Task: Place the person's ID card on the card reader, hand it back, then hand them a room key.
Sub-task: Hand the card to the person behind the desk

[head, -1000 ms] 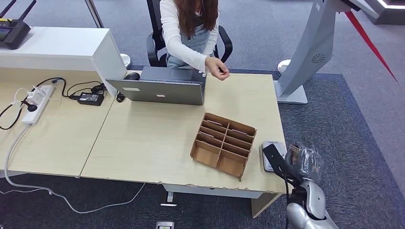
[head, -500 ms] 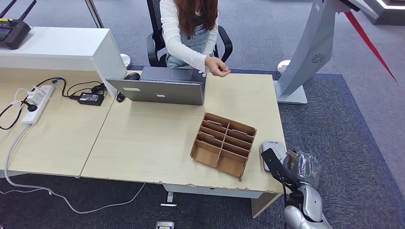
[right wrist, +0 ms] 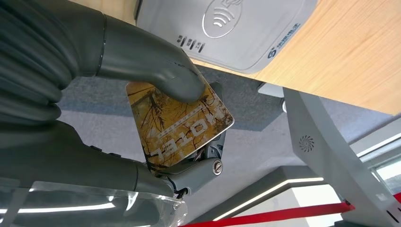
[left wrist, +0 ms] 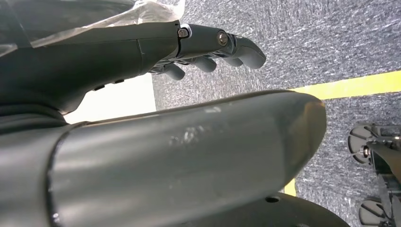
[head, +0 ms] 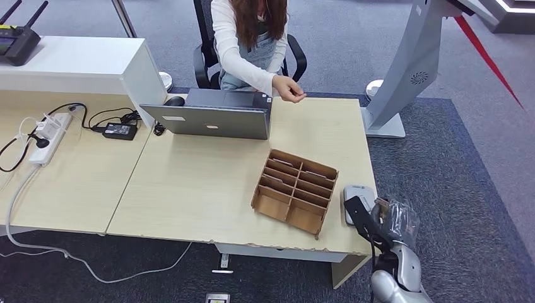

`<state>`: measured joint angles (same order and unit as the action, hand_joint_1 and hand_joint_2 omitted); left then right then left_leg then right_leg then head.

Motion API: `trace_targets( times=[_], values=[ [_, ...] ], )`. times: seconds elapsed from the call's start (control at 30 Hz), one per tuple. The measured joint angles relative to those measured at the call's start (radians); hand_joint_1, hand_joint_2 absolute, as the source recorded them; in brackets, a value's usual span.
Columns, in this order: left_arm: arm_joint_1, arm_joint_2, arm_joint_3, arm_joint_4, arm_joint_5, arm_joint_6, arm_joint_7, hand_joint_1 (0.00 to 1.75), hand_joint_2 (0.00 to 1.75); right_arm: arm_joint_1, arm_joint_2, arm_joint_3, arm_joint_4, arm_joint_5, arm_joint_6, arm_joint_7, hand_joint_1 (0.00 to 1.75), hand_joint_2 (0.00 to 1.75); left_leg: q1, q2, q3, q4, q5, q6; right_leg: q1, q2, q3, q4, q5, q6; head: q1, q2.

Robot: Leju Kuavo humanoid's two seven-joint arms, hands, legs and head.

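Room key (right wrist: 182, 125), a gold-brown card printed HOTEL, sits pinched in the right hand (right wrist: 156, 118): the thick thumb presses on its face and darker fingers (right wrist: 198, 171) back it from behind. From the head view the right hand (head: 386, 218) hangs just off the near right corner of the desk (head: 202, 183), beside the white card reader (head: 357, 203), which lies flat at that corner with nothing visible on it. The left hand (left wrist: 208, 49) hangs low over grey carpet, fingers loosely curled and holding nothing.

The person (head: 252, 44) sits at the far side of the desk, well apart from the card, one hand (head: 290, 89) raised near the laptop (head: 211, 120). The wooden divider tray (head: 295, 191) stands between the robot's hand and the person.

Risks noted, as judgement:
- The hold is on one portion of the card only; a smooth card may pivot or slide out during a long reach and drop to the carpet or into a tray compartment.
- A low path across the desk could clip the tray wall or the reader's edge.
- The hand starts below or level with the desk edge; rising too close could knock the card against it.
- Release before the person has hold loses the card; whether the person's raised hand already holds something, I cannot tell.
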<state>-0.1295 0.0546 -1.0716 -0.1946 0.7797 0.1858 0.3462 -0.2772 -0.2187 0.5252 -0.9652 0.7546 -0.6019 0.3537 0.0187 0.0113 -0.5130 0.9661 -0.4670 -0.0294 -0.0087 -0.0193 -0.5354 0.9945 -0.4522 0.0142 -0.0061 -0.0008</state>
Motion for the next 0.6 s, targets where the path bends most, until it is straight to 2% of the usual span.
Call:
trace_targets(
  times=[0.1,0.23,0.3,0.47,0.6],
  values=[
    [0.0,0.0,0.0,0.0,0.001,0.002,-0.003,0.0,0.0,-0.013,0.006,0.004,-0.003,-0.006,-0.037,0.0,1.75,1.75,0.0,0.0,-0.001,0.0,0.0,0.0,0.0,0.0,0.001,0.0,0.0,0.0,0.0,0.0],
    [0.001,0.003,0.0,0.0,0.003,-0.006,-0.013,0.0,0.0,-0.043,0.029,0.008,-0.105,0.087,-0.037,0.109,1.75,1.75,0.0,0.0,-0.001,0.0,0.001,0.0,0.0,0.0,0.0,0.0,0.001,-0.001,0.0,0.0],
    [0.0,0.004,0.0,0.0,0.002,-0.007,-0.017,0.0,0.0,-0.068,0.042,0.014,-0.18,0.137,-0.019,0.126,1.75,1.75,0.0,0.0,-0.001,0.0,0.001,0.0,0.0,0.0,-0.001,0.0,0.001,-0.001,0.0,0.0],
    [0.002,0.003,0.0,0.0,-0.008,-0.003,-0.019,0.0,0.0,-0.154,0.06,0.033,-0.337,0.167,0.056,0.041,1.75,1.75,0.0,0.0,-0.002,0.0,0.001,0.0,0.001,0.0,-0.001,0.001,0.001,-0.001,0.0,0.0],
    [0.0,0.003,0.0,0.0,-0.015,-0.001,-0.02,0.0,0.0,-0.216,0.089,0.057,-0.417,0.179,0.093,0.012,1.75,1.75,0.0,0.0,-0.002,0.0,0.001,0.0,0.001,0.0,-0.001,0.001,0.001,-0.001,0.0,0.0]
  ],
)
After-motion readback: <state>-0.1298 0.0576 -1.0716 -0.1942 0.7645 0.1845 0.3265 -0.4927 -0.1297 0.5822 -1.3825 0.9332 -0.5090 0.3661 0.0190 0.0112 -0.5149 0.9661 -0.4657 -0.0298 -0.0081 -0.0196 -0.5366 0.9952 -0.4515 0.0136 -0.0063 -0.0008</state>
